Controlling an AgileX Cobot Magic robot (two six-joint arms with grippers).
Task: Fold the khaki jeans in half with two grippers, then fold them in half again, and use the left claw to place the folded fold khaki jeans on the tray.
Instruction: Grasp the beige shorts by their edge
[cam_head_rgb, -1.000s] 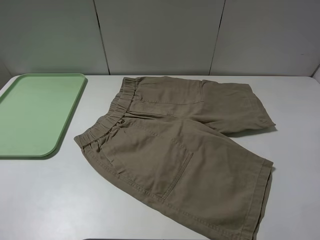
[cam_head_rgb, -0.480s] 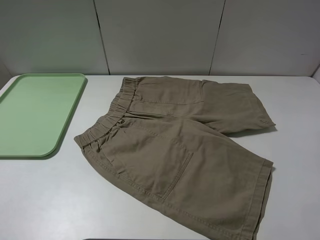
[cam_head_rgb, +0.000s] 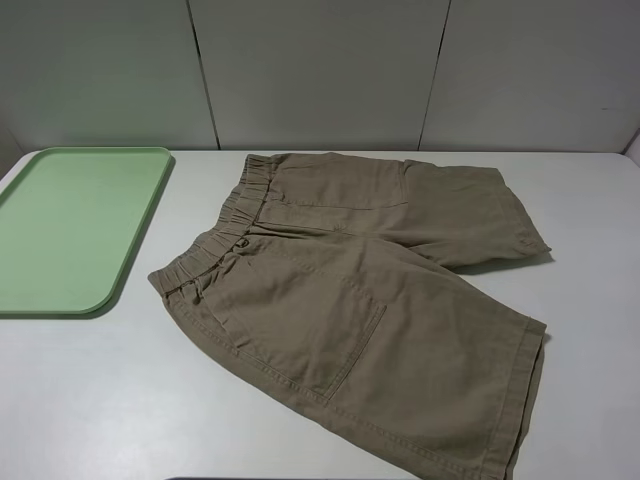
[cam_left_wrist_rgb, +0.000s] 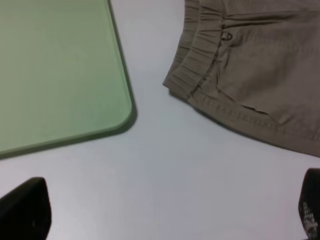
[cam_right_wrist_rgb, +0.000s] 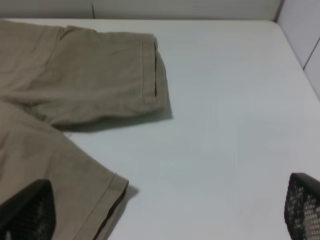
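The green tray (cam_head_rgb: 70, 230) sits on the white table (cam_head_rgb: 100, 400). The khaki jeans (cam_head_rgb: 350, 300) lie flat on the table at the tray's 3 o'clock, near it but fully outside it. Their waist faces 9 o'clock and their legs 4 o'clock. The left claw (cam_left_wrist_rgb: 167, 215) and the right gripper (cam_right_wrist_rgb: 165, 210) both have their jaws spread wide, gripping nothing.

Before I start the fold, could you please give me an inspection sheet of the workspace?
Surface: white table.
Job's things: khaki jeans spread unfolded, waistband toward the tray, not touching it; tray holds nothing.
Clutter: nothing seen.
Grippers: left gripper open above table near waistband; right gripper open near leg hems; neither holds anything.
Cables: nothing seen.
Surroundings: grey panelled wall behind table.
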